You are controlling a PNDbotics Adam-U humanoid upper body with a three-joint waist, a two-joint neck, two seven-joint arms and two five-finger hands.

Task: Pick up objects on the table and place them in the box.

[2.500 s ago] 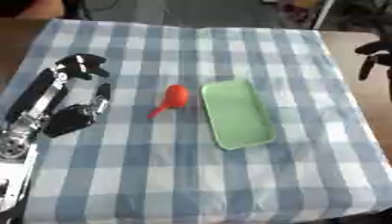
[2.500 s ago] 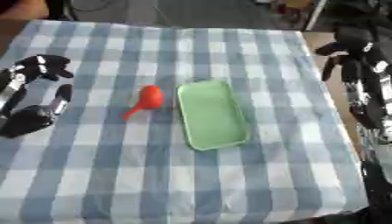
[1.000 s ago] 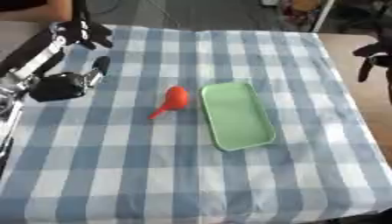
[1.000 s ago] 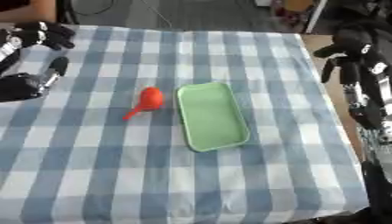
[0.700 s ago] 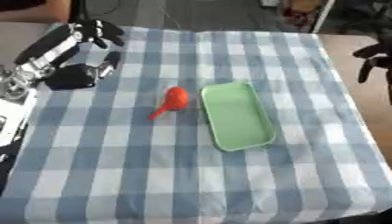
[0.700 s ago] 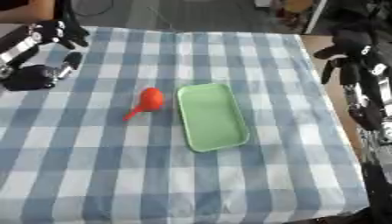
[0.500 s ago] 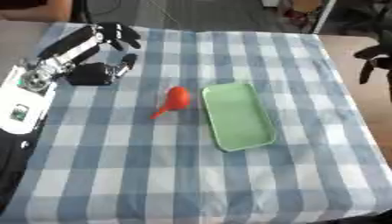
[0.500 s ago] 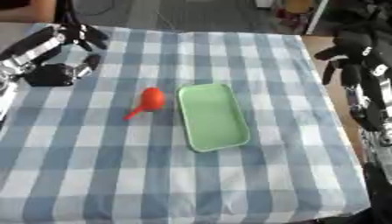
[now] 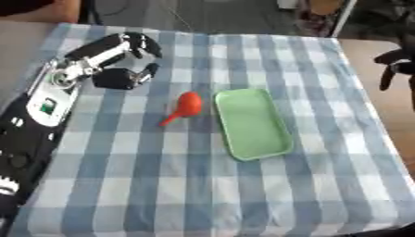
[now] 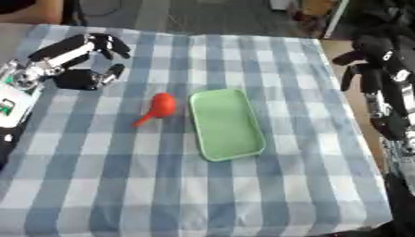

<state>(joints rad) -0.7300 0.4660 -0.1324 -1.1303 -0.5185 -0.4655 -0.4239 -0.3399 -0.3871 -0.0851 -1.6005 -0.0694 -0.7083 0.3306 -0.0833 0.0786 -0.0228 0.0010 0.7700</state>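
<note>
- One red object [image 9: 186, 105], bulb-shaped with a thin tail, is all that lies loose on the checked cloth [image 9: 203, 185]; it sits just off the fingertip side of the left hand [image 9: 122, 76], nearer the robot and toward the middle, and is not touched by it.
- Directly beyond the red object from that hand lies the box: a shallow green tray [image 9: 279, 139], close beside the object but apart from it.
- Risk, as I judge it: the object looks rounded and may roll or skid if the fingers meet it off-centre, or get nudged against the tray's rim instead of being lifted.
- A second risk: the tray is light-looking and unanchored, so a low approach could shove it along the cloth.
- Left hand: above the cloth, fingers loosely curved and spread from the thumb, holding nothing that I can see.
- Right hand [image 10: 377, 69]: well away past the tray, off the cloth's edge, fingers hanging relaxed, holding nothing and touching neither tray nor object.
</note>
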